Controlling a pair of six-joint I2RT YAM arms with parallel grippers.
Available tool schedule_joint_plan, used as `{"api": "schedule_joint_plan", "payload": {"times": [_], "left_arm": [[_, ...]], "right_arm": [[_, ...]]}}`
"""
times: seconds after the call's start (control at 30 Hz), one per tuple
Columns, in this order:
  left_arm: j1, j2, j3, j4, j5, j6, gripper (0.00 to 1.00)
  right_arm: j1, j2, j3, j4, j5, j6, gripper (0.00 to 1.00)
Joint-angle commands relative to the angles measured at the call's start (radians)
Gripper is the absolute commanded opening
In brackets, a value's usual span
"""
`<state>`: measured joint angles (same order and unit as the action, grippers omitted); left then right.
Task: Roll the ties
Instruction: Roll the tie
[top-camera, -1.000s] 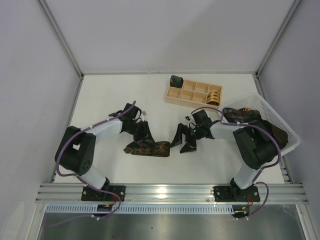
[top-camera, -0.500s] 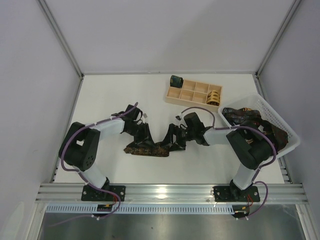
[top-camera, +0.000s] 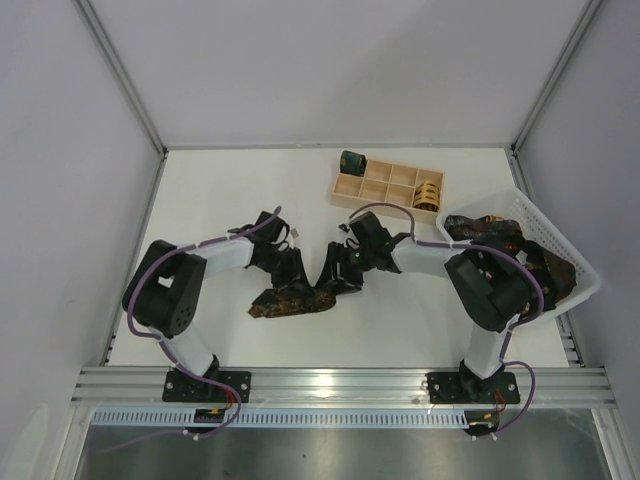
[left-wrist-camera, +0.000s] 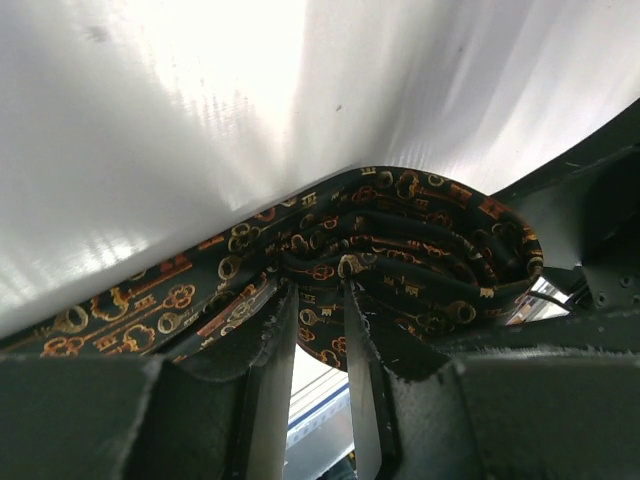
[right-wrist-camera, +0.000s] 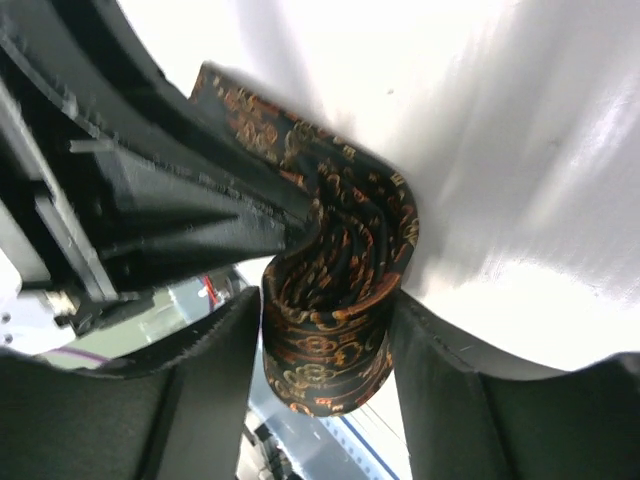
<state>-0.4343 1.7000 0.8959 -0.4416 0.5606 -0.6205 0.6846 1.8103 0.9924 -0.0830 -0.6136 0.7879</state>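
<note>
A dark tie (top-camera: 285, 302) with an orange-gold key pattern lies on the white table, its right end wound into a loose coil (right-wrist-camera: 335, 320). My left gripper (top-camera: 290, 272) bears down on it from the left. In the left wrist view the left gripper (left-wrist-camera: 318, 300) is part open over folds of the tie (left-wrist-camera: 400, 250) at the coil's core. My right gripper (top-camera: 338, 275) meets the coil from the right. In the right wrist view the right gripper (right-wrist-camera: 328, 310) has one finger pressed against each side of the coil.
A pale wooden compartment tray (top-camera: 385, 190) stands behind, with a dark green coil (top-camera: 351, 161) at its left end and a tan-gold coil (top-camera: 428, 190) in a right cell. A white mesh basket (top-camera: 557, 238) at right holds more ties (top-camera: 490, 232).
The right arm has reached left from mid-table to the tie's rolled end and narrowed its jaws around the coil. The left gripper has lowered a little, still on the tie.
</note>
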Motion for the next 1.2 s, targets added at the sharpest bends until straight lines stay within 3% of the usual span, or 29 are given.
{"api": "schedule_joint_plan", "payload": {"times": [0.0,0.27,0.37,0.63,0.93,1.17], "left_arm": [[-0.027,0.013,-0.003,0.047,-0.002,-0.007,0.31],[-0.043,0.024,0.014,0.070,-0.004,-0.027,0.31],[-0.043,0.021,0.014,0.066,-0.010,-0.024,0.31],[-0.043,-0.039,0.008,0.050,-0.039,-0.031,0.34],[-0.038,-0.118,0.023,-0.005,-0.096,-0.021,0.42],[-0.020,-0.131,0.005,-0.016,-0.097,-0.010,0.41]], "right_arm": [[0.009,0.027,0.087,-0.171,0.025,-0.041,0.57],[0.038,0.050,0.184,-0.388,0.109,-0.102,0.54],[0.039,0.018,0.143,-0.336,0.100,-0.085,0.67],[0.023,-0.029,0.002,-0.204,0.054,-0.075,0.78],[0.024,-0.059,-0.077,-0.067,0.011,0.017,0.78],[0.017,-0.068,-0.107,0.009,0.000,0.048,0.75]]}}
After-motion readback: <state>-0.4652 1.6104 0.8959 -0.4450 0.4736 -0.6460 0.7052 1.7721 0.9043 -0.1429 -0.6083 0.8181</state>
